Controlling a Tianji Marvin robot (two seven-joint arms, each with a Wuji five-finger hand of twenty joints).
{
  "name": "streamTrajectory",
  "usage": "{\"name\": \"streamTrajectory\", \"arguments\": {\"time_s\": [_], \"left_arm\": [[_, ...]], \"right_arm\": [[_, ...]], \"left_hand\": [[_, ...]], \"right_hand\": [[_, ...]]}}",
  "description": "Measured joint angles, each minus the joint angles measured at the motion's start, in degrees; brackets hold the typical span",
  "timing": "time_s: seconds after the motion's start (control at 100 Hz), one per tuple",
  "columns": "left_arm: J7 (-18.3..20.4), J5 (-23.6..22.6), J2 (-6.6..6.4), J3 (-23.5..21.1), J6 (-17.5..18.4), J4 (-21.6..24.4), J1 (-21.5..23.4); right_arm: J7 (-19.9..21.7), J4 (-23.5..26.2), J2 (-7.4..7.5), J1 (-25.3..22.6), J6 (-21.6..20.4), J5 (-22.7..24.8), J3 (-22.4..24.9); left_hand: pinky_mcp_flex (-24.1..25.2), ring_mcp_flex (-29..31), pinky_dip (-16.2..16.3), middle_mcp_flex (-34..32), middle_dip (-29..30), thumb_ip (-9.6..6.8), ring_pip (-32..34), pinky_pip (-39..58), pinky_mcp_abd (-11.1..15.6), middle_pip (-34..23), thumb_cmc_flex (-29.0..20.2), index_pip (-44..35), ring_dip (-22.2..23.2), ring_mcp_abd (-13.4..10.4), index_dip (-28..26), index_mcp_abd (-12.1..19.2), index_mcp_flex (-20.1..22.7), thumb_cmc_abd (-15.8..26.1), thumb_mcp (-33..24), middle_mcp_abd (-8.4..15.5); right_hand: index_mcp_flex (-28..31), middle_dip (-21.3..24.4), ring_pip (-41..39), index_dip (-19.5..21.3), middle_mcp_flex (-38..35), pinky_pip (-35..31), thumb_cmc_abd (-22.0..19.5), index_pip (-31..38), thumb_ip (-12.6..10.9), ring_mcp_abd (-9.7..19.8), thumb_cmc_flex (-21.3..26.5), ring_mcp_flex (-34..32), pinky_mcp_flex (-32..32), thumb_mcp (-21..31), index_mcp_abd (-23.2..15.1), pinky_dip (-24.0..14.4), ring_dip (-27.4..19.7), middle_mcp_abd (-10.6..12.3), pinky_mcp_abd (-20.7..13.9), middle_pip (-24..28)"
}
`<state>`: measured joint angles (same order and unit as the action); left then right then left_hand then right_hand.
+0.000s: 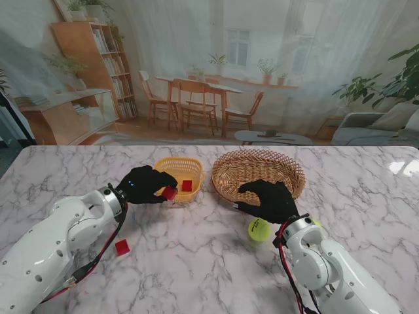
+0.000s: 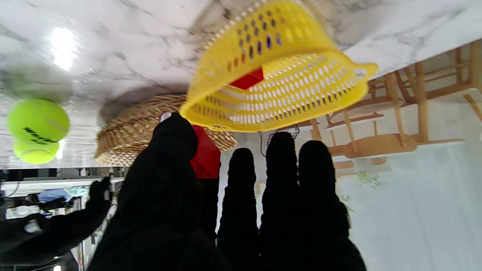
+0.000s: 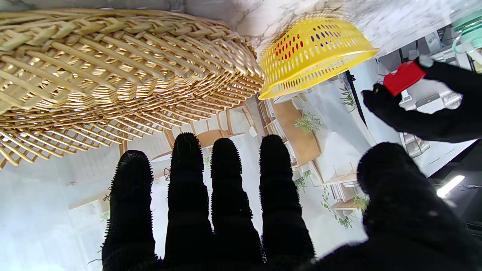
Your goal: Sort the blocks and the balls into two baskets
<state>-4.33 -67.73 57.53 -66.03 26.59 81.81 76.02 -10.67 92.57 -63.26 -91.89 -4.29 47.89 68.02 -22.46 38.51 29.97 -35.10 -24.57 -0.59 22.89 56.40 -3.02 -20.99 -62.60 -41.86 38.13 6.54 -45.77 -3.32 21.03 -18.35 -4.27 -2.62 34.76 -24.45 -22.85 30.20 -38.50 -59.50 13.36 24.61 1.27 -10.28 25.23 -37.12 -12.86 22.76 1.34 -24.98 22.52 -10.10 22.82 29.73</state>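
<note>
My left hand (image 1: 145,184) is shut on a red block (image 1: 170,192), pinched between thumb and finger at the near rim of the yellow plastic basket (image 1: 171,167). The same red block (image 2: 205,154) shows beside my thumb in the left wrist view and again as the red block (image 3: 403,78) in the right wrist view. One red block (image 1: 187,186) lies inside the yellow basket (image 2: 278,67). Another red block (image 1: 122,246) lies on the table nearer to me. My right hand (image 1: 270,200) is open, fingers spread, just in front of the wicker basket (image 1: 258,171). A tennis ball (image 1: 259,229) lies by its wrist.
A second tennis ball (image 2: 35,152) sits behind the first tennis ball (image 2: 38,120) in the left wrist view. The two baskets stand side by side, wicker basket (image 3: 94,67) on the right. The marble table (image 1: 196,261) runs wide around them.
</note>
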Motion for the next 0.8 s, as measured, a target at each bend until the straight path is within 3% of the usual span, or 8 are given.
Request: {"name": "streamTrajectory", "arguments": {"time_s": [0.31,0.42,0.63,0.72,0.8], "left_arm": [[0.1,4.4,0.62,9.3,-8.7,-8.2,-10.3],[0.0,9.1,1.44,12.8,-13.6,-12.0,-13.9],[-0.6,11.4,2.53,19.4,-16.5,-17.2,-19.2],[-0.6,14.5,3.12,22.0,-18.2,-19.4,-21.1],[-0.6,15.6,3.66,23.5,-18.8,-21.0,-22.2]], "right_arm": [[0.2,0.3,0.04,0.0,0.0,0.1,-0.1],[0.3,0.3,0.04,0.0,0.0,0.1,-0.1],[0.3,0.4,0.05,-0.1,0.0,0.0,-0.2],[0.2,0.5,0.04,-0.1,0.0,0.0,-0.2],[0.2,0.5,0.04,-0.1,0.0,0.0,-0.1]], "left_hand": [[0.0,0.0,0.6,0.0,0.0,0.00,0.0,0.0,0.0,0.0,0.0,0.0,0.1,0.0,0.0,0.0,0.0,0.0,0.0,0.1],[0.0,0.0,0.6,0.0,0.0,0.00,0.0,0.0,0.0,0.0,0.0,0.0,0.1,0.0,0.0,-0.1,0.0,0.0,0.0,-0.1],[0.0,0.0,0.6,0.0,0.0,0.00,0.0,0.0,0.0,0.0,0.0,0.2,0.1,0.0,0.3,-0.6,0.1,0.6,0.6,-0.2],[0.0,0.0,0.6,0.0,0.0,0.00,0.0,0.0,0.0,0.0,0.0,0.3,0.1,0.0,0.7,-0.7,0.1,0.7,0.6,-0.5],[0.1,0.0,0.6,0.3,0.0,0.00,0.0,0.0,0.0,0.0,0.0,3.3,0.1,0.0,3.0,-1.3,0.1,2.4,0.6,-0.7]], "right_hand": [[0.0,0.0,0.0,0.0,0.0,0.0,0.0,0.0,0.0,0.0,0.0,0.0,0.0,0.0,0.0,0.0,0.0,0.0,0.0,0.0],[0.0,0.0,0.0,0.0,0.0,0.0,0.0,0.0,0.0,0.0,0.0,0.0,0.0,0.0,0.0,0.0,0.0,0.0,0.0,0.0],[0.0,0.0,0.0,0.0,0.0,0.0,0.0,0.0,0.0,0.0,0.0,0.0,0.0,0.0,0.0,0.0,0.0,0.0,0.0,0.0],[0.0,0.0,0.0,0.0,0.0,0.0,0.0,0.0,0.0,0.0,0.0,0.0,0.0,0.0,0.0,0.0,0.0,0.0,0.0,0.0],[0.0,0.0,0.0,0.0,0.0,0.0,0.0,0.0,0.0,0.0,0.0,0.0,0.0,0.0,0.0,0.0,0.0,0.0,0.0,0.0]]}}
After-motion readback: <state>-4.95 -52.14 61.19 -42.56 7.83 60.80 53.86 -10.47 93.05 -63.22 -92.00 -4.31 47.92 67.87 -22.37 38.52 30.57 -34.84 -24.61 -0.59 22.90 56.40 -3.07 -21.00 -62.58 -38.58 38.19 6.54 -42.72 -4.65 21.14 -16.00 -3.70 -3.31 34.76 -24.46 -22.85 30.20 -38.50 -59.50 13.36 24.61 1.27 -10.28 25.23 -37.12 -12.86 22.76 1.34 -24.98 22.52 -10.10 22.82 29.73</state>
